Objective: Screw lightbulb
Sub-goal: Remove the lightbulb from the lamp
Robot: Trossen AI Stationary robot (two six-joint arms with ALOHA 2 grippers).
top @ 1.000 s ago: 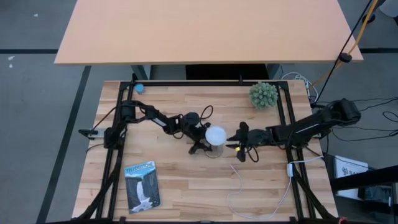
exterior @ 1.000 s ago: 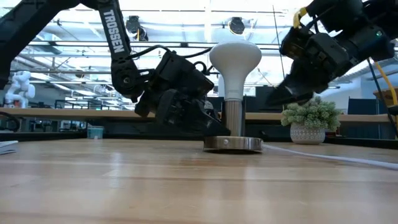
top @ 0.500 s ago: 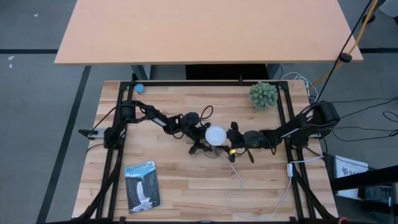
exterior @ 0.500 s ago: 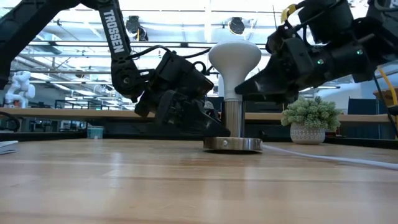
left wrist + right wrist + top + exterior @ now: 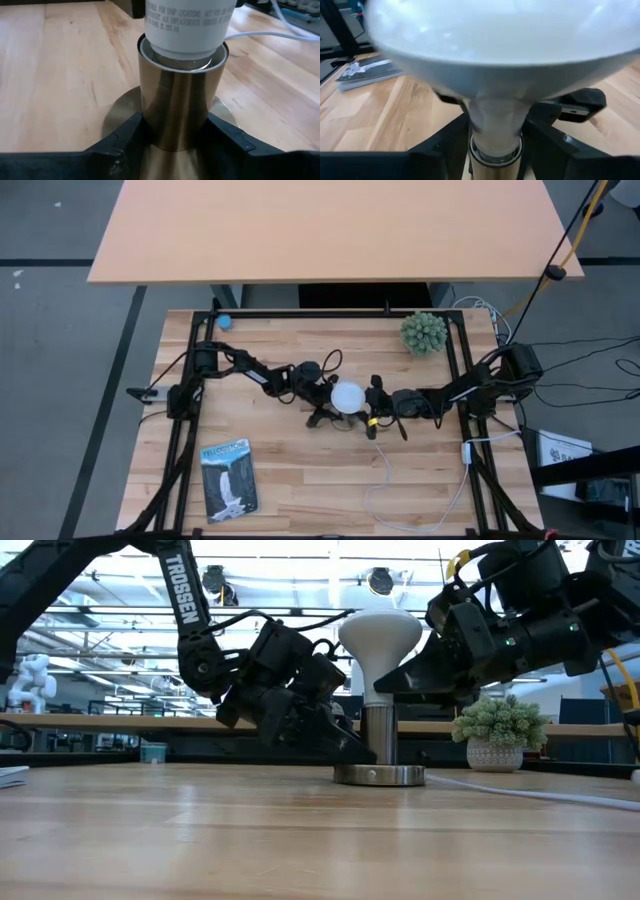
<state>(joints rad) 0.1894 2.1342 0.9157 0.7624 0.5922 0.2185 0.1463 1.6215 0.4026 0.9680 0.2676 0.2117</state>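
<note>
The small white frosted lightbulb [image 5: 379,638] stands upright in the middle of the wooden slatted table [image 5: 300,470], its pale neck seated in the top of a brass-coloured cylindrical socket [image 5: 177,100] on a round metal base disc [image 5: 379,775].

The left gripper [image 5: 175,131] is down low at the socket: one dark finger [image 5: 127,135] lies on each side of the brass cylinder, pressed against it just above the disc, so the fingers are closed around the socket and hold it there, below the bulb.

The right gripper [image 5: 495,132] comes in from the opposite side, higher up. Its two dark fingers [image 5: 447,137] flank the bulb's tapering neck directly under the wide dome, close against it on both sides; I cannot tell whether they actually pinch it.

A white cord [image 5: 385,480] trails from the base toward the table's near edge. A green spiky ball plant [image 5: 424,332] sits at the far right corner, and a printed booklet [image 5: 229,478] lies near the left front.
</note>
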